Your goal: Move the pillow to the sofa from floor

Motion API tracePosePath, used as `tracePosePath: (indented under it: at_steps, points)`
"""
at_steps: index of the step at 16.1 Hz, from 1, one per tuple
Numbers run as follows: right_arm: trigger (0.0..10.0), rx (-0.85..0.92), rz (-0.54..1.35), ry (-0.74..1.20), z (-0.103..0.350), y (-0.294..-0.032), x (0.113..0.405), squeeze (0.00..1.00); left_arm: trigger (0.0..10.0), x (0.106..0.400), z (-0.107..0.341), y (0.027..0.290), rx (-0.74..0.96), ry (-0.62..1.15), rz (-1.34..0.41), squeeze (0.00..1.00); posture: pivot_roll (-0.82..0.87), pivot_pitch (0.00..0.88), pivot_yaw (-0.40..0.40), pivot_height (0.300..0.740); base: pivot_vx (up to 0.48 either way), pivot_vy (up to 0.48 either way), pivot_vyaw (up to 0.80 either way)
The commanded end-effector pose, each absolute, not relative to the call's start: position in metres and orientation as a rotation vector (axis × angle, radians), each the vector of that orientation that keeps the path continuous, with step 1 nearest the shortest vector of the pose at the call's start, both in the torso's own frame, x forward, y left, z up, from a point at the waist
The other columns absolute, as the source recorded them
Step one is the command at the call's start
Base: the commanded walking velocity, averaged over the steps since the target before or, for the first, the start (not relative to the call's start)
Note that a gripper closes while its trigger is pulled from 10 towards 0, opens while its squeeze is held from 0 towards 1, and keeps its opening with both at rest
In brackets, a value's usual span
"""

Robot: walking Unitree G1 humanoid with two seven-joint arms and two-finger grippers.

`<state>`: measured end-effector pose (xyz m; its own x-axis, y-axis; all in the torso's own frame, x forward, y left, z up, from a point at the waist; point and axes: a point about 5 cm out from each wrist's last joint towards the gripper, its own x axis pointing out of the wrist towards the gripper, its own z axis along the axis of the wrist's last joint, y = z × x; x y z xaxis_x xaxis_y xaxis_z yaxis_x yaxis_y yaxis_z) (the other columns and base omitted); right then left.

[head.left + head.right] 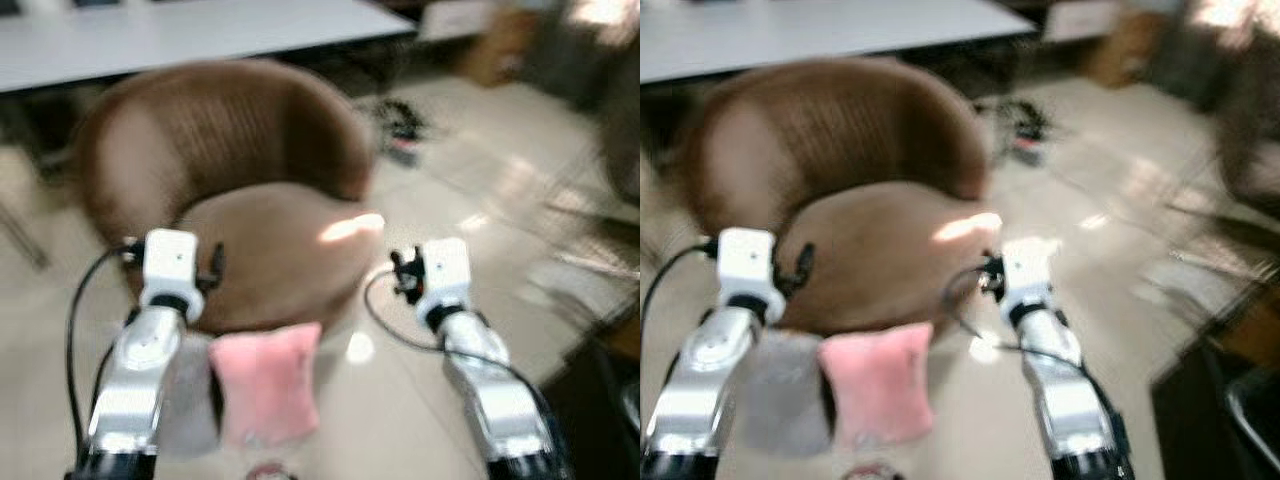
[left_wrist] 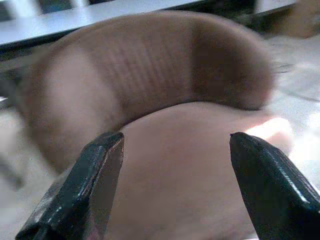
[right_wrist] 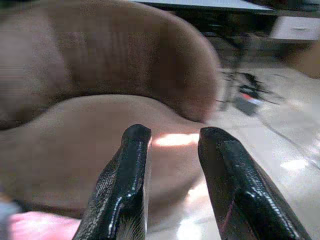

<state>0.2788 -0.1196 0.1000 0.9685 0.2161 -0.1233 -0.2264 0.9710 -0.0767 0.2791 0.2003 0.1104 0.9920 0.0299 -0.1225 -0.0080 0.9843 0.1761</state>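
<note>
A pink pillow stands on the pale floor against the front of a round brown sofa chair, between my two arms. Its pink corner also appears in the right wrist view. My left gripper is raised over the sofa's left front edge, fingers wide open with nothing between them. Over the seat's right front edge, my right gripper is open by a narrow gap and also holds nothing. Both point at the sofa's seat and backrest. The picture is blurred.
A grey cushion-like thing stands just left of the pink pillow. A long white table runs behind the sofa. Cables and small items lie on the floor to the right. Dark furniture stands at the near right.
</note>
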Motion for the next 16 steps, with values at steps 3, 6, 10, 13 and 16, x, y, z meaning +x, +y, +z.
tracePosePath:
  at_steps: [3, 6, 10, 13, 16]
  points:
    - [10.0, -0.116, 0.202, 0.099, 0.1018, -0.1274, 0.2804, 0.0, 10.0, 0.2825, 0.1172, 0.1864, 0.207, 0.079, -0.053, 0.0, 0.0, 0.0, 0.006, 0.74, 0.0, -0.434, 0.8]
    - [10.0, -0.12, 0.206, 0.094, 0.1033, -0.1253, 0.2821, 0.0, 10.0, 0.2806, 0.1166, 0.1899, 0.23, 0.079, -0.032, 0.0, 0.0, 0.007, -0.004, 0.74, 0.0, -0.434, 0.8]
    - [10.0, -0.128, 0.237, 0.077, 0.1078, -0.1219, 0.2851, 0.0, 10.0, 0.276, 0.116, 0.1879, 0.26, 0.065, -0.041, 0.0, 0.0, 0.036, -0.017, 0.74, 0.0, -0.432, 0.8]
    - [10.0, -0.132, 0.239, 0.077, 0.1077, -0.1223, 0.2855, 0.0, 10.0, 0.2735, 0.116, 0.1907, 0.264, 0.058, -0.026, 0.0, -0.01, 0.041, -0.018, 0.74, 0.0, -0.433, 0.8]
    - [10.0, -0.138, 0.235, 0.076, 0.1082, -0.1235, 0.2854, 0.0, 10.0, 0.2734, 0.1204, 0.1859, 0.288, 0.014, -0.034, 0.0, -0.01, 0.043, -0.019, 0.74, 0.0, -0.411, 0.8]
